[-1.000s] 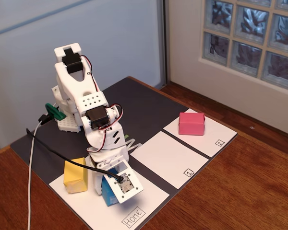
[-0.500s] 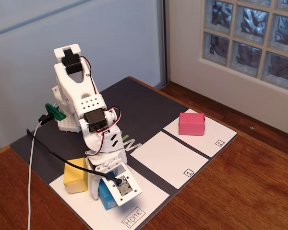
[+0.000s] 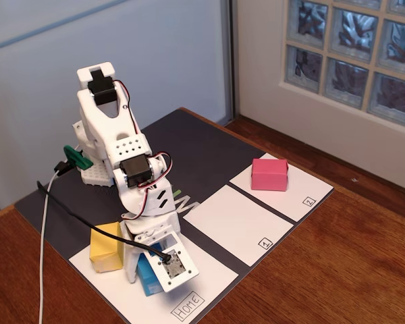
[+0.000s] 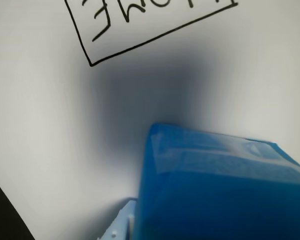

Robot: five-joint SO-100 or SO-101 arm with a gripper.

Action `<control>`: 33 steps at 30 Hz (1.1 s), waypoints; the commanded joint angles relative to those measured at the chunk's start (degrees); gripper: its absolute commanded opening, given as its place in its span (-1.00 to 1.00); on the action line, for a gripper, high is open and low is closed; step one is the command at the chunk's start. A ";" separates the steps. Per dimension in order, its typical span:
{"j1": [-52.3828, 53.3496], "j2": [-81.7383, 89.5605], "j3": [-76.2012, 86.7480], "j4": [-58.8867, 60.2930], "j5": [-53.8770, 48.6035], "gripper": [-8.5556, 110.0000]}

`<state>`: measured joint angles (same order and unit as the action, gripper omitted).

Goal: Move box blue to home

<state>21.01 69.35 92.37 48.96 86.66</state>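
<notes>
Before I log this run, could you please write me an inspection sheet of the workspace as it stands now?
Surface: wooden table with a dark mat and three white paper rectangles on it.
Job's things: blue box sits low over the HOME sheet, near the handwritten label; contact with the paper cannot be confirmed.
Clutter: yellow block on the HOME sheet beside the arm; pink block on sheet 2; sheet 1 bare.
Tool: down around the blue box; part open.
Cables: white cable and black cable run to the arm.
Surroundings: glass-block window, pale wall panel.
</notes>
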 commanded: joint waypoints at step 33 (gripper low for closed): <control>-0.53 26.81 3.25 -0.79 0.44 -0.55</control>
<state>21.18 90.44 94.83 48.96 87.80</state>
